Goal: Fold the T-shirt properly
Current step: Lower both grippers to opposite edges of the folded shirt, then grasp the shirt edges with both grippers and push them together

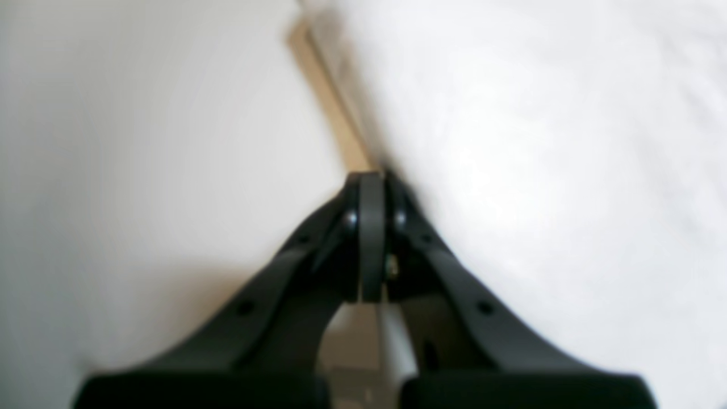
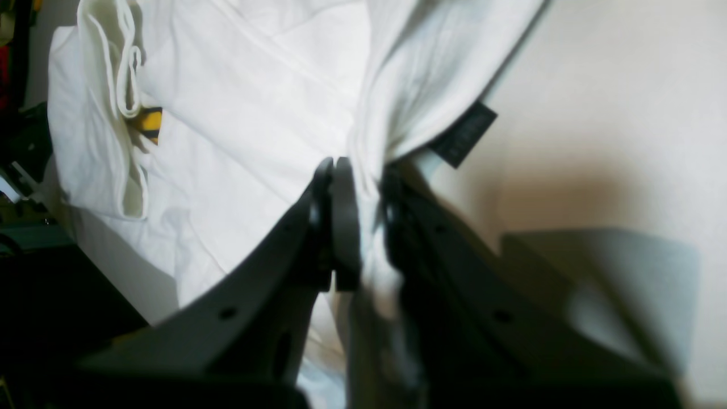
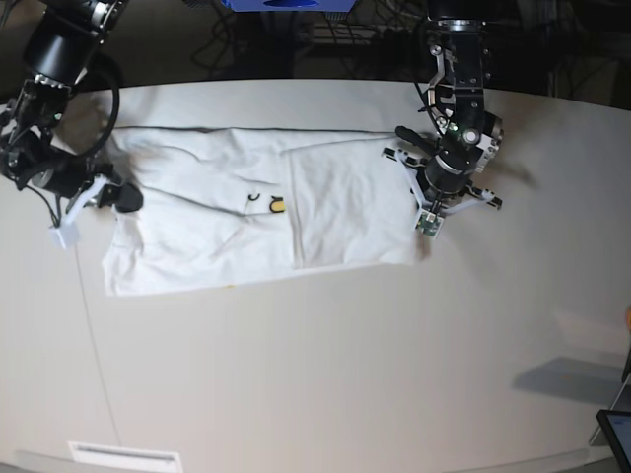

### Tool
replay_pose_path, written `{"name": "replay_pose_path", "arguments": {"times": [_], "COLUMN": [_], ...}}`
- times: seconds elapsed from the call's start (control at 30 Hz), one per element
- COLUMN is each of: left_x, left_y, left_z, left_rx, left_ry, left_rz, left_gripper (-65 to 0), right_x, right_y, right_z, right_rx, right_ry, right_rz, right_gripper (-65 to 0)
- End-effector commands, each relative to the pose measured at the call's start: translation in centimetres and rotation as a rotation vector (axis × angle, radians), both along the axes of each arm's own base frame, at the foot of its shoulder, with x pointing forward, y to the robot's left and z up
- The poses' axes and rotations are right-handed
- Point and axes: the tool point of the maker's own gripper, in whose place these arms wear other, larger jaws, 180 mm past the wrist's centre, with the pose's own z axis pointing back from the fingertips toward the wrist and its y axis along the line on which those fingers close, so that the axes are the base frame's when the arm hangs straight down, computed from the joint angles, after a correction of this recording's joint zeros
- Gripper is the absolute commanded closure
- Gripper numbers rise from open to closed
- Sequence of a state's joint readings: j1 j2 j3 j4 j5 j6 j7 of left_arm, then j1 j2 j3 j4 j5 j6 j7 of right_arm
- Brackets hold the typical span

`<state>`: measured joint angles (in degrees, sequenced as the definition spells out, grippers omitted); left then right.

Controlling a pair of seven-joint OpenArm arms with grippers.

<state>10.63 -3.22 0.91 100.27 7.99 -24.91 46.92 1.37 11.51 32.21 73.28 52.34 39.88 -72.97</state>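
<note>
the t-shirt (image 3: 246,222) lies flat, plain side up, across the table (image 3: 345,374). right gripper (image 2: 360,187) pinches a thin cloth fold near the neck tag (image 2: 463,133); left gripper (image 1: 372,187) is clenched at the opposite edge, cloth unconfirmed. risk: lifting may slip either hold, skewing the fold.

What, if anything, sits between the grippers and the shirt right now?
Nothing visible. The right gripper is pinching the T-shirt beside its dark neck tag; the left gripper, shut, sits right at the opposite edge.

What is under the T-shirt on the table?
The white table lies under the T-shirt. A yellow bit of print peeks from a fold; the rest is covered.
</note>
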Motion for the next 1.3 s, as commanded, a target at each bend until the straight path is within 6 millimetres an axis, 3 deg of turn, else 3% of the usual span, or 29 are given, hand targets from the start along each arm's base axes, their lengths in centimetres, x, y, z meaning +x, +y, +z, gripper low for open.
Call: {"name": "replay_pose_path", "arguments": {"times": [0.0, 0.2, 0.3, 0.67, 0.8, 1.0, 1.13, 1.27], "left_x": [-0.1, 0.4, 0.2, 0.9, 0.9, 0.6, 1.0, 1.6], "left_y": [-0.4, -1.7, -2.9, -5.7, -8.7, -12.8, -13.7, -14.7], "left_z": [0.0, -1.0, -1.5, -1.2, -1.5, -2.7, -3.0, -2.4], "left_rx": [0.000, -0.008, -0.016, -0.078, -0.099, -0.142, -0.154, -0.176], "left_ry": [0.012, 0.042, 0.055, 0.043, 0.054, 0.096, 0.106, 0.090], "left_rz": [-0.015, -0.048, -0.080, -0.087, -0.159, -0.233, -0.242, -0.242], "left_gripper": [0.0, 0.0, 0.0, 0.0, 0.0, 0.0, 0.0, 0.0], "right_x": [0.4, 0.7, 0.6, 0.9, 1.1, 1.1, 1.1, 1.2], "right_y": [-0.8, -2.3, -4.1, -7.7, -8.8, -8.9, -9.0, -7.2], "right_z": [0.7, 1.1, 1.5, 3.3, 4.5, 5.8, 7.2, 8.2], "right_rx": [-0.022, -0.054, -0.095, -0.224, -0.405, -0.584, -0.686, -0.723], "right_ry": [-0.019, -0.037, -0.046, -0.074, -0.085, -0.098, -0.124, -0.173], "right_rz": [0.003, -0.013, -0.024, -0.018, 0.018, 0.044, 0.048, 0.103], "right_gripper": [-0.7, -0.7, -0.7, -0.7, -0.7, -0.7, -0.7, -0.7]}}
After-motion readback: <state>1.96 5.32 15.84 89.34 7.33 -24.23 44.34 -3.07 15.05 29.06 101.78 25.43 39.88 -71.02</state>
